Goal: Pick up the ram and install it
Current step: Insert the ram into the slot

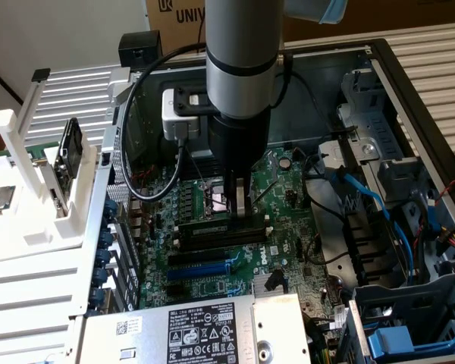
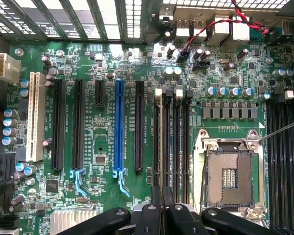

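Observation:
My gripper (image 1: 238,205) reaches down into the open computer case over the black memory slots (image 1: 220,233), just beside the CPU socket (image 1: 214,199). In the wrist view its dark fingers (image 2: 152,215) stand close together at the near end of the memory slots (image 2: 179,147). The ram (image 2: 160,147) shows edge-on as a thin pale line running from between the fingers along the outermost slot of the group. It looks low on that slot; I cannot tell how deep it sits. The gripper is shut on the ram.
A white rack (image 1: 30,189) at the exterior view's left holds a black-framed board (image 1: 68,155) and a small square chip (image 1: 0,199). A blue expansion slot (image 2: 119,127) and black ones lie beside the memory slots. The power supply (image 1: 205,334), blue cables (image 1: 364,197) and the drive cage (image 1: 409,318) crowd the case.

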